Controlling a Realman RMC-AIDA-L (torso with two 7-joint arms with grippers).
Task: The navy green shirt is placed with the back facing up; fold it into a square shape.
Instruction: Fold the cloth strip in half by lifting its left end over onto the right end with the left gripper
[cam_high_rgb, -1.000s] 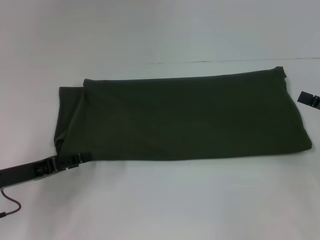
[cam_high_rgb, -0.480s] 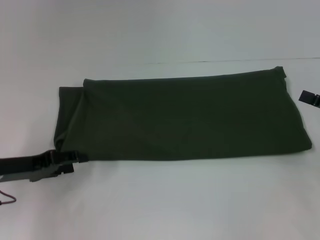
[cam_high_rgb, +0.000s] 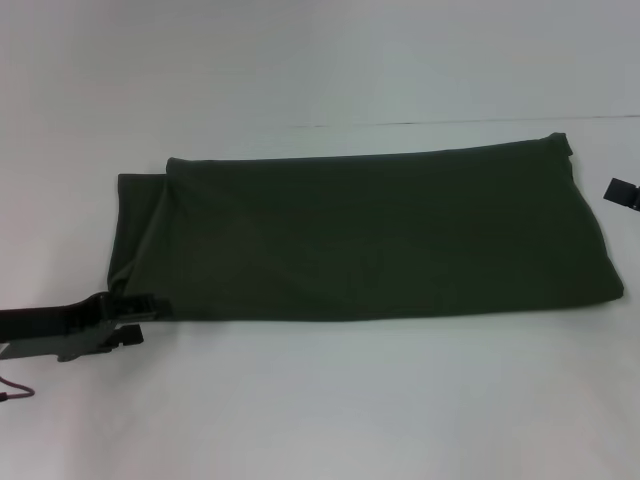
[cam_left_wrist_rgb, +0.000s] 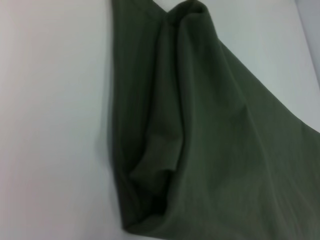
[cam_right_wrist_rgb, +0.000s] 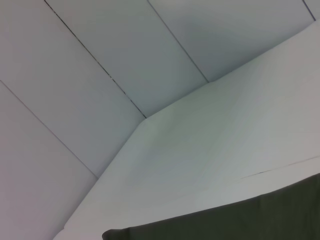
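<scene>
Navy green shirt (cam_high_rgb: 370, 235) lies folded into a long band across the white bench (cam_high_rgb: 320, 400), soft, floppy cotton, best pinched at its layered left corner, where the left gripper (cam_high_rgb: 135, 318) sits low with fingers open.

One shirt, two grippers of mine, one table.

I count a single navy green shirt (cam_high_rgb: 370, 235), folded into a long band across the one white table (cam_high_rgb: 330, 400). My left gripper (cam_high_rgb: 135, 315) sits at the shirt's near left corner, and my right gripper (cam_high_rgb: 622, 192) shows only as a tip at the right edge.
</scene>
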